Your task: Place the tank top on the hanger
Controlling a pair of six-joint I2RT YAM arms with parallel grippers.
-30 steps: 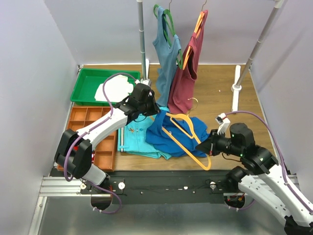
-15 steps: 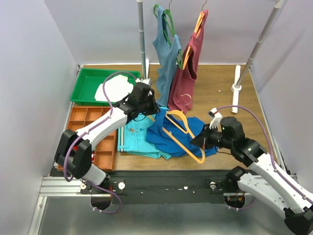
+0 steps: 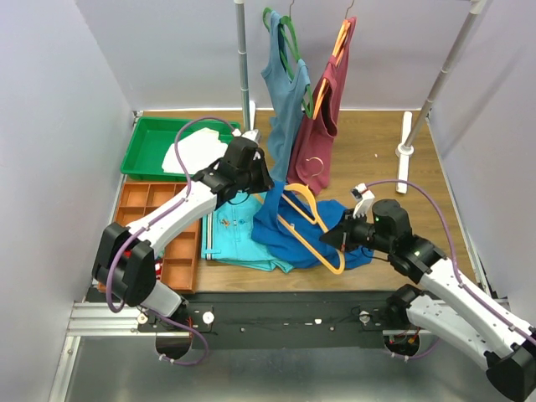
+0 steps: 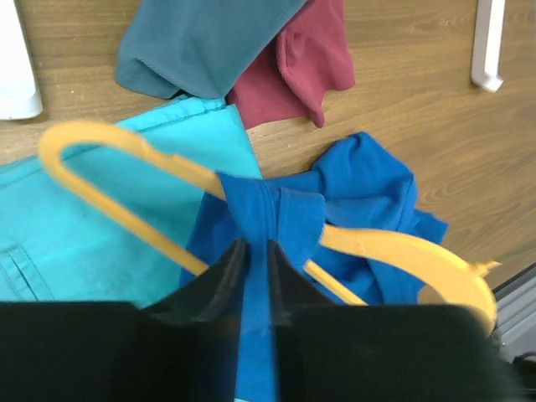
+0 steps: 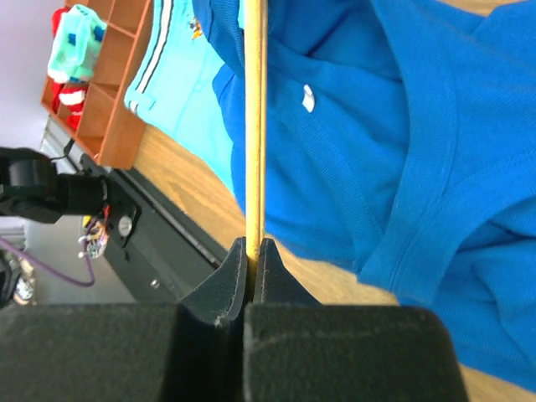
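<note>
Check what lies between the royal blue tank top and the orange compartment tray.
The folded turquoise garment lies flat between the tank top and the orange tray. The top external view shows it best.

Cloth tank top [image 4: 368, 193], plastic hanger [image 4: 394, 249]

1. The tank top [image 3: 270, 224] is lying bunched on the counter [image 3: 368, 151], one strap looping over the hanger [image 4: 385, 249] slanting across it.
2. A folded garment [image 3: 230, 234] is lying just left, touching it.
3. Two hung tops [image 3: 285, 100] are dangling behind.
4. A compartment tray [image 3: 138, 205] is sitting far left, with an open tray [image 3: 155, 142] holding cloth [image 3: 197, 152] behind it.
</note>
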